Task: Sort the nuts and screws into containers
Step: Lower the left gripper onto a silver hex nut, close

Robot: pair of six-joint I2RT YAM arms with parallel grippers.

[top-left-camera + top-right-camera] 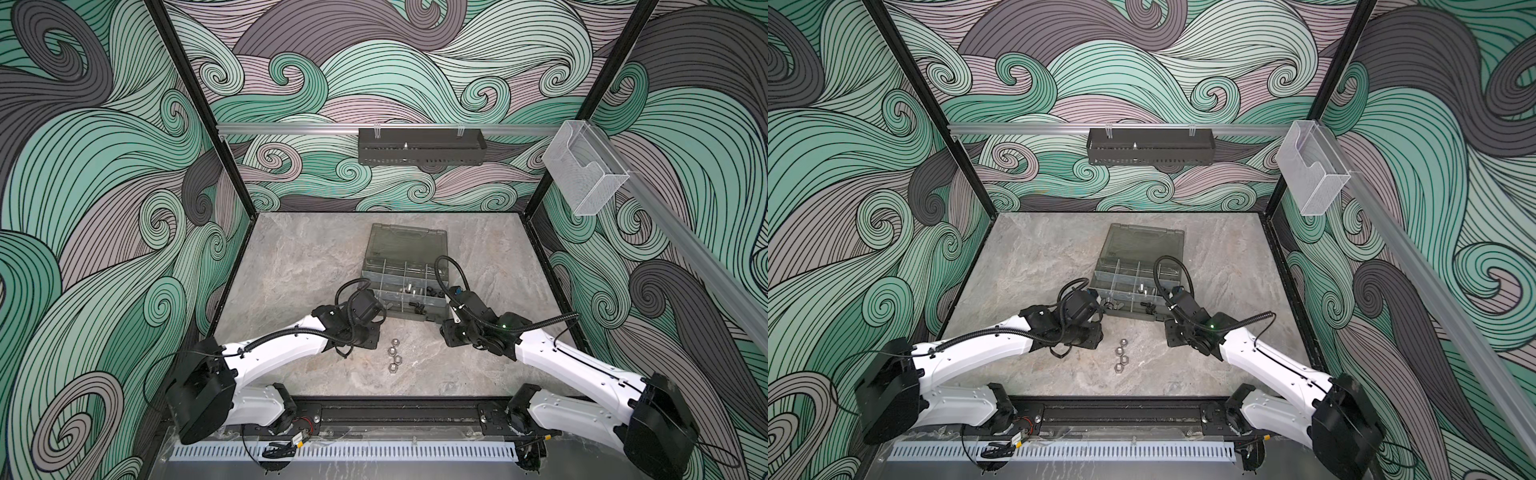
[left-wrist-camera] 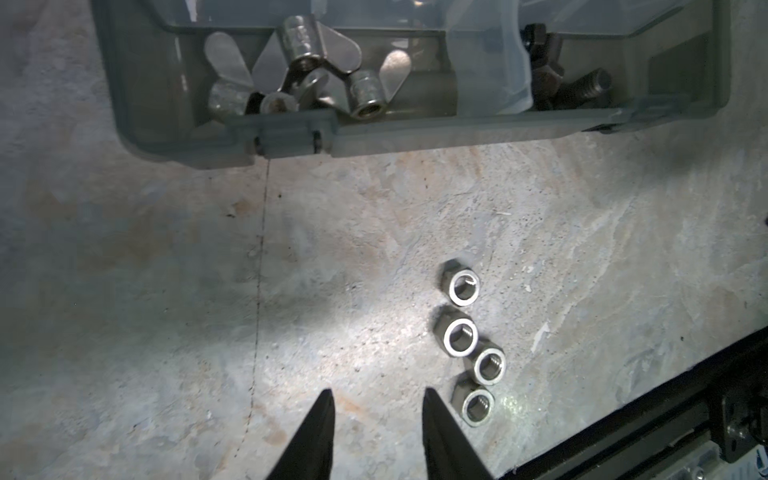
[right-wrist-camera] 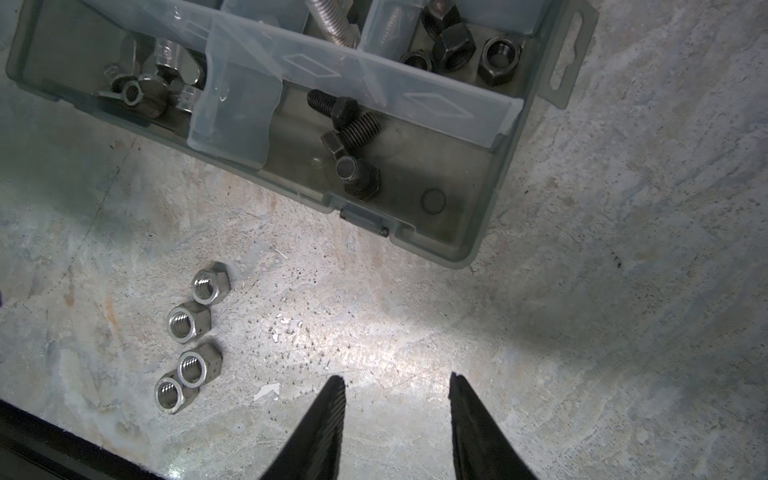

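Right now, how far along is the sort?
Done: black bolts and black nuts sit in separate case compartments. In hand: nothing; left gripper and right gripper hang open, empty. Left: four silver nuts loose on the table.

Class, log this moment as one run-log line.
left gripper open, empty | right gripper open, empty | four silver nuts on table | organizer case lid open
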